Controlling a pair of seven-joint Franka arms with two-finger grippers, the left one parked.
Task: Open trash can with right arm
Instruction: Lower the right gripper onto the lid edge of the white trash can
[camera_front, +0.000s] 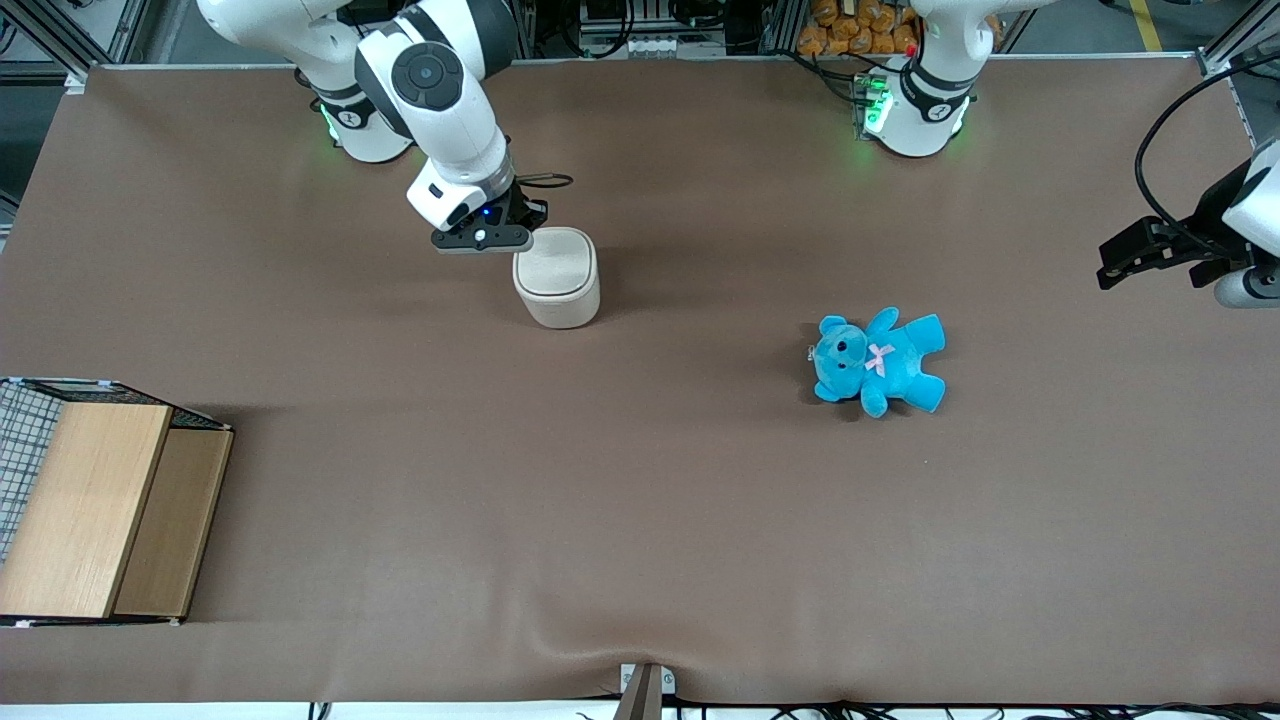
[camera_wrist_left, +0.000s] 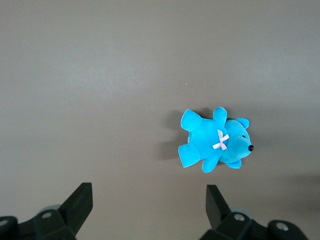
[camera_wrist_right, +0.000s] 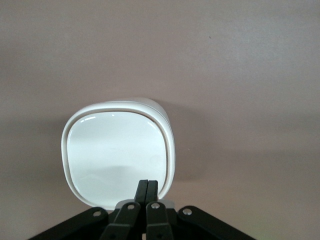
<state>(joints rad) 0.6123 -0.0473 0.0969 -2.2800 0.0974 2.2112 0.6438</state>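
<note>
In the front view, the right arm (camera_front: 440, 100) reaches down over the brown table (camera_front: 640, 500), its gripper (camera_front: 505, 240) hanging at the edge of the trash can (camera_front: 557, 277) that lies farther from the camera. The trash can stands upright with its lid down. A blue teddy (camera_front: 880, 362) lies well apart, toward the parked arm's end, and a wooden box (camera_front: 95, 505) sits at the working arm's end, nearer the camera.

In the left wrist view, the teddy (camera_wrist_left: 215, 142) lies on bare table (camera_wrist_left: 100, 75).

In the right wrist view, the fingers (camera_wrist_right: 148, 192) are pressed together over the lid's rim; the trash can (camera_wrist_right: 117, 155) stays closed.
</note>
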